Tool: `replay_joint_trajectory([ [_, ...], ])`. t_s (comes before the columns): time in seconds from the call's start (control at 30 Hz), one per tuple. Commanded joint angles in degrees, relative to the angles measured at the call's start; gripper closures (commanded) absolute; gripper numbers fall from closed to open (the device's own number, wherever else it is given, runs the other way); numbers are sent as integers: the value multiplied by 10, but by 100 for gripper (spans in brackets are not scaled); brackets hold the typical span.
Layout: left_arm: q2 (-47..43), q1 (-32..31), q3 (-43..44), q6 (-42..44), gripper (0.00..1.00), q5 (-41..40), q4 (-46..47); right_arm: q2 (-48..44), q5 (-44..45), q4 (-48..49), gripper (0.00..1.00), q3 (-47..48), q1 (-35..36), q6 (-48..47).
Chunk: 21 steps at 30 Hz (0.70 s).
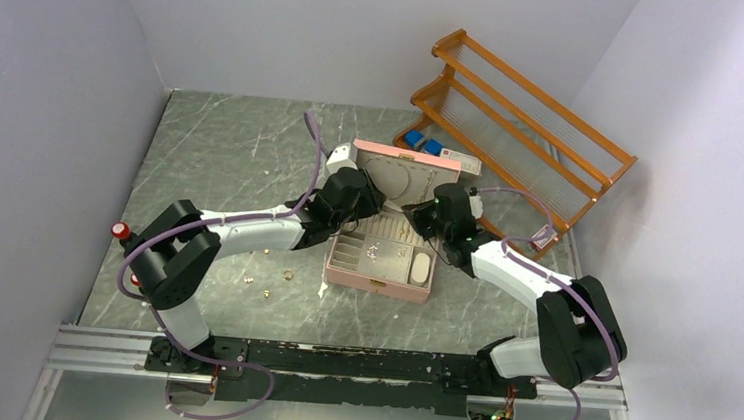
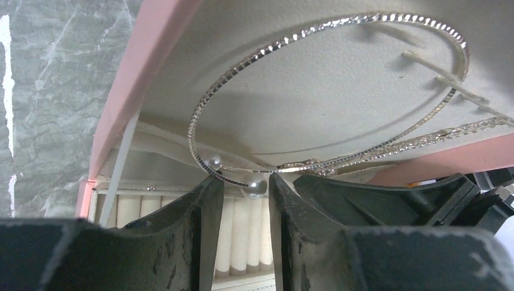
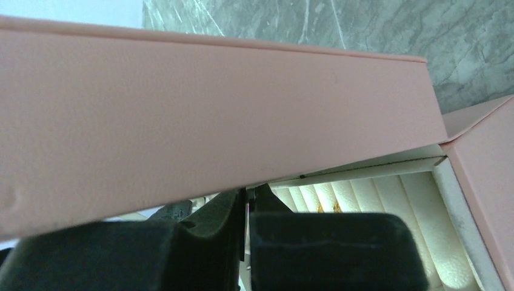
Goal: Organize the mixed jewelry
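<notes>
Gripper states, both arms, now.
Left gripper: open, straddling a bead of the thin silvery beaded wire loop.
Right gripper: shut; whether on the pink jewelry box lid cannot be told.

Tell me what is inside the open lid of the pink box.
A silvery wire loop with two beads lies against the cream lining. The left gripper hides the lid's lowest part.

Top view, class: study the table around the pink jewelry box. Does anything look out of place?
Yes. Several small gold pieces lie scattered on the table, left of the pink box and outside its compartments. They look stray beside an open organizer.
</notes>
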Motion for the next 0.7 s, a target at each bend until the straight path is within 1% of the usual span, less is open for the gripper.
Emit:
replay_joint_trajectory([
  [0.0, -22, -2, 9, 12, 61, 8, 36, -9, -8, -4, 94, -10, -2, -32],
  [0.07, -24, -1, 7, 12, 60, 9, 36, -10, -5, 1, 91, -5, -2, -36],
  [0.17, -26, 0, 0, 12, 59, 10, 42, -6, -3, -1, 91, 11, -2, -46],
  [0.43, -11, 2, 17, 23, 66, 19, 52, -11, -6, 1, 92, 5, -3, -44],
  [0.67, 6, 7, 32, 26, 66, 20, 40, -14, -10, 4, 92, 2, -3, -43],
])
